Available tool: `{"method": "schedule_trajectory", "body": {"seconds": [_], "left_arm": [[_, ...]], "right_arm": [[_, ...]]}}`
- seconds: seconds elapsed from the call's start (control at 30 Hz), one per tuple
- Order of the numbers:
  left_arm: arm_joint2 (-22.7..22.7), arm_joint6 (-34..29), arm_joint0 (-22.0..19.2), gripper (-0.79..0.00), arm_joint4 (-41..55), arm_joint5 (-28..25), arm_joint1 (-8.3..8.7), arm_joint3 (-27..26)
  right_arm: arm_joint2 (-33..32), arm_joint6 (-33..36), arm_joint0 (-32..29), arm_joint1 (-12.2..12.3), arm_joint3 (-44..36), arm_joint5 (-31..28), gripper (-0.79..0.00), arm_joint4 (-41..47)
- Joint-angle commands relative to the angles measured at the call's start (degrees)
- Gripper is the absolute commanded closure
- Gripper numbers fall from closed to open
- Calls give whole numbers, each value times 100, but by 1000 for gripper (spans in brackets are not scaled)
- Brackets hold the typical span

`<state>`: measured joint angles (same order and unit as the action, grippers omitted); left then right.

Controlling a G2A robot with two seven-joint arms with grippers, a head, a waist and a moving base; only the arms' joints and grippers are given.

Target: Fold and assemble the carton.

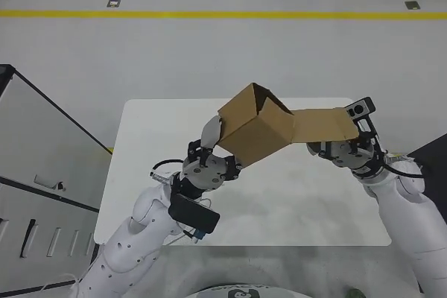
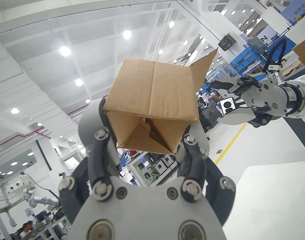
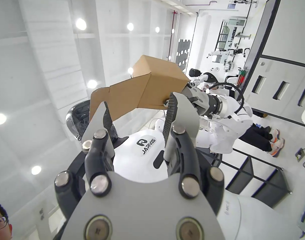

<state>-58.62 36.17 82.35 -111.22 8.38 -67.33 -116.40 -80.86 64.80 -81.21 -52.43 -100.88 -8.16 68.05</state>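
Hanging clear of the white table point(image 1: 283, 216), the carton point(image 1: 255, 125) is pictured part-way through assembly. It has been raised from a flat sheet into a box shape, and its side walls are squared up. The body is clamped near one lower corner by the left gripper point(image 1: 211, 140), whose fingers point(image 2: 102, 128) are pressed against opposite sides of the cardboard.

The end of the carton facing the left wrist camera is seen to be only partly closed. The inner flaps point(image 2: 152, 136) are tucked inward at an angle, and a gap is left between them. At the upper side, a dark opening into the box can be made out from above.

One long flap point(image 1: 324, 124) is stretched out sideways, unfolded, towards the right gripper point(image 1: 335, 145). That gripper is held just under the flap's far end with its fingers point(image 3: 176, 111) half open and closing, and nothing yet pinched between them. Whether the flap is touched by either finger cannot be told.

The erecting of the box is judged to be done. The folding-in of the long flap, the closing of the open ends and the setting-down of the finished carton are judged to be left.
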Motion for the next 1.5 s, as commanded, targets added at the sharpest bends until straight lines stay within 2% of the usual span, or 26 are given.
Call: {"method": "schedule_trajectory", "body": {"seconds": [0.0, 0.3, 0.47, 0.87, 1.3, 1.47], "left_arm": [[9, 3, -26, 0, -26, -8, -9, 34], [2, 4, -106, 0, -98, 4, -47, 184], [-2, 18, -176, 0, -234, -32, -63, 264], [-30, 184, -306, 0, -560, -61, -87, 412], [-110, 266, -302, 0, -967, -114, -83, 466], [-133, 239, -284, 0, -1163, -108, -79, 468]], "right_arm": [[23, 43, 59, -19, 41, -19, -453, 15], [55, 279, 283, -104, 188, -93, -477, 67], [29, 331, 356, -138, 227, -71, -446, 27], [-75, 389, 518, -206, 373, 44, -486, -38], [-98, 488, 684, -270, 491, 214, -465, -234], [-101, 507, 727, -289, 515, 282, -499, -344]]}}
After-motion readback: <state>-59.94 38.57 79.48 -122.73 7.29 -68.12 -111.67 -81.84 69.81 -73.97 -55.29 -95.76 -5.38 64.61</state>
